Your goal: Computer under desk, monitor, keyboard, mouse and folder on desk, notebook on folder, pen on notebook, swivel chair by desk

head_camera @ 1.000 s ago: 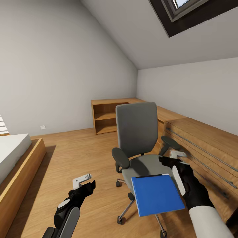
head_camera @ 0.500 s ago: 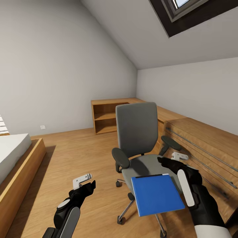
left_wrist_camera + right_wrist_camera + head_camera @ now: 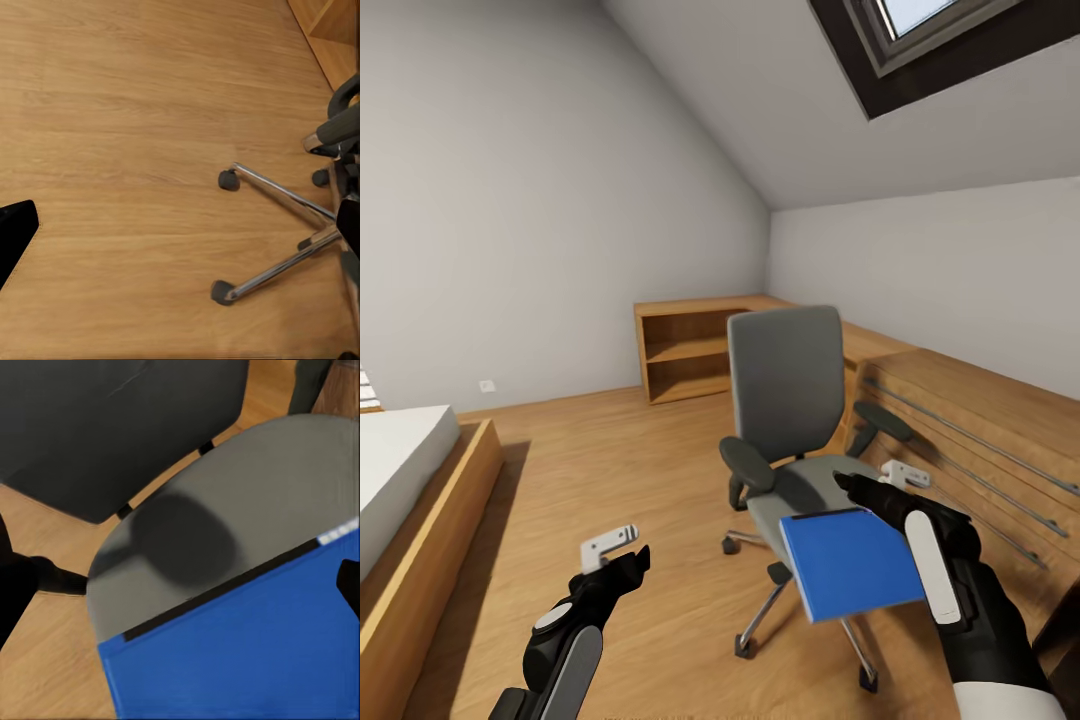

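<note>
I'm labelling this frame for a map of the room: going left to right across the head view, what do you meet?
Bed → left gripper → low wooden shelving → swivel chair → right gripper → wooden drawer unit. The blue folder overlaps the chair seat, so I leave it out.

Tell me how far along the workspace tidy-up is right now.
Early. Nothing looks finished: the flat bright-blue folder lies on the seat of the grey swivel chair, overhanging its front edge, and no desk is in sight. In hand: the right gripper hovers at the folder's far corner, not visibly gripping it; the left gripper hangs over bare wood floor. Left: carrying the folder to the desk and every other placement.
</note>
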Tool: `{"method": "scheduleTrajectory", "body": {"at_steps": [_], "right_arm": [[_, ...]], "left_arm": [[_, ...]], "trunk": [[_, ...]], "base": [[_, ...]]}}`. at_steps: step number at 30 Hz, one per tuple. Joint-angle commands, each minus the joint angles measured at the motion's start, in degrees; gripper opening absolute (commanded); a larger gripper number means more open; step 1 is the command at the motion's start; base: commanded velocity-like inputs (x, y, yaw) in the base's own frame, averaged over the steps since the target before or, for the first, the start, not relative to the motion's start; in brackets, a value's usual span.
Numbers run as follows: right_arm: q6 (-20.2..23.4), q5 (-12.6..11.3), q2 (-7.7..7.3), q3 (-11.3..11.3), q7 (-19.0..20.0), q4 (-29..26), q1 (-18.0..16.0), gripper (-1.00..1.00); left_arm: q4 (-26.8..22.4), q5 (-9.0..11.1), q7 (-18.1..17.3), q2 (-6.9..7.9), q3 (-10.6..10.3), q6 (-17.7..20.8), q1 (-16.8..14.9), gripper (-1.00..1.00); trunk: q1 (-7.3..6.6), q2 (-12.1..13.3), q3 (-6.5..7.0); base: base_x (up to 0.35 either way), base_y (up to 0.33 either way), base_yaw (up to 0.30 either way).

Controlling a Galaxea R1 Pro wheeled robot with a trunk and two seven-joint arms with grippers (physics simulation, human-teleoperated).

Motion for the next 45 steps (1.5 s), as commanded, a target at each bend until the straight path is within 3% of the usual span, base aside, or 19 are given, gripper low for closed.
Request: {"method": "scheduleTrajectory", "body": {"at_steps": [1, 12, 29, 35, 40, 45], "right_arm": [[0.22, -0.64, 0.02, -0.19, -0.52, -0.05, -0.05, 1.00], [0.30, -0.66, 0.16, -2.55, -0.52, 0.08, -0.05, 1.00], [0.22, -0.73, 0.24, -2.96, -0.52, 0.41, -0.05, 1.00], [0.09, -1.05, 0.24, -3.02, -0.46, 0.42, -0.05, 1.00], [-0.01, -3.08, 0.24, -3.04, -0.45, 0.42, -0.05, 1.00], [0.01, -3.46, 0.19, -3.00, -0.39, 0.51, -0.05, 1.00]], "left_arm": [[-0.07, 0.60, 0.57, 0.01, -0.06, 0.07, -0.04, 1.00], [-0.05, 0.62, 0.57, 0.01, -0.06, 0.07, -0.04, 1.00], [-0.09, 0.68, 0.57, 0.02, -0.06, 0.07, -0.04, 1.00], [-0.13, 0.61, 0.57, -0.01, -0.09, 0.07, -0.04, 1.00], [-0.57, 0.61, 0.57, -0.21, -0.25, 0.07, -0.04, 1.00], [-0.77, 0.59, 0.69, -0.25, -0.25, 0.07, -0.04, 1.00]], "trunk": [[-0.03, -0.03, -0.06], [-0.03, -0.03, -0.06], [-0.03, -0.03, -0.58], [-0.03, -0.03, -1.06], [-0.03, -0.03, -1.23], [1.07, -2.04, -2.14]], "base": [[-0.164, 0.305, -0.278], [-0.165, 0.305, -0.294], [-0.173, 0.302, -0.273], [-0.134, 0.155, -0.102], [-0.021, 0.021, -0.014], [-0.001, 0.001, 0.000]]}}
